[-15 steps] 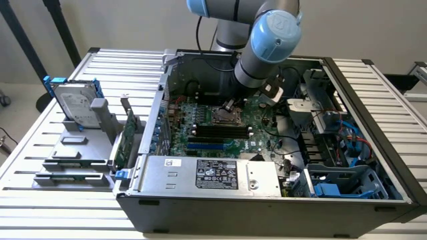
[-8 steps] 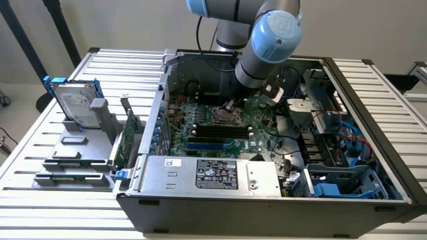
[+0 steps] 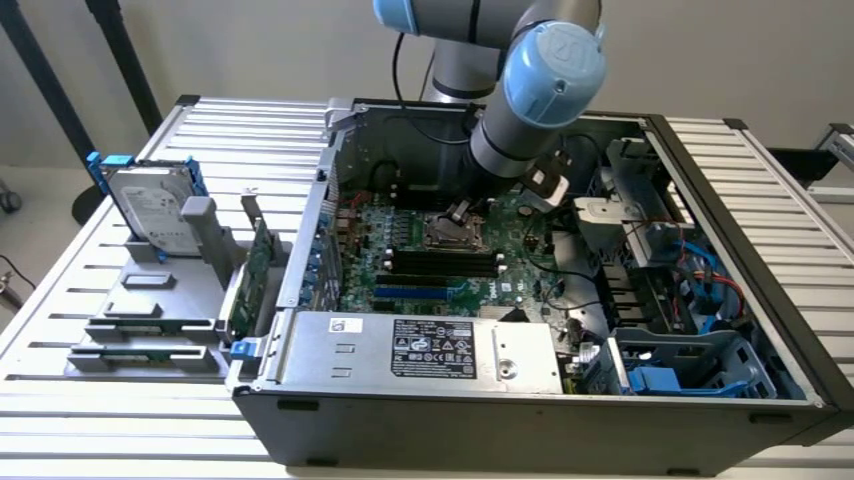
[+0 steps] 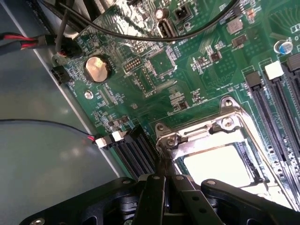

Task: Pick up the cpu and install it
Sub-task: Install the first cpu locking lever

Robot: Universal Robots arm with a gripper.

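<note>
Slatted metal table (image 3: 120, 415) carries an open computer case (image 3: 534, 425) lying on its side, and the robot arm (image 3: 521, 125) stands bent down into it. The cpu (image 4: 218, 165), a bright square of shiny metal, lies flat inside the socket frame (image 4: 225, 123) on the green motherboard (image 4: 187, 70), just beside the gripper's tips. The gripper (image 4: 161, 165) has its fingers pressed together, with nothing visibly pinched between them; the tips sit at the socket frame's corner, and whether they touch it I cannot tell. Beyond the socket from the gripper run long black memory slots (image 4: 274, 112). Farther off on the board lies a round coin cell battery (image 4: 97, 68), with a red-and-black wire bundle (image 4: 23, 41) past it. In the exterior view the silver power supply (image 3: 414, 345) sits in the case well apart from the gripper, and farther still, outside the case on the table, stand a hard drive (image 3: 144, 205) with blue rails and an upright green circuit card (image 3: 254, 275).
</note>
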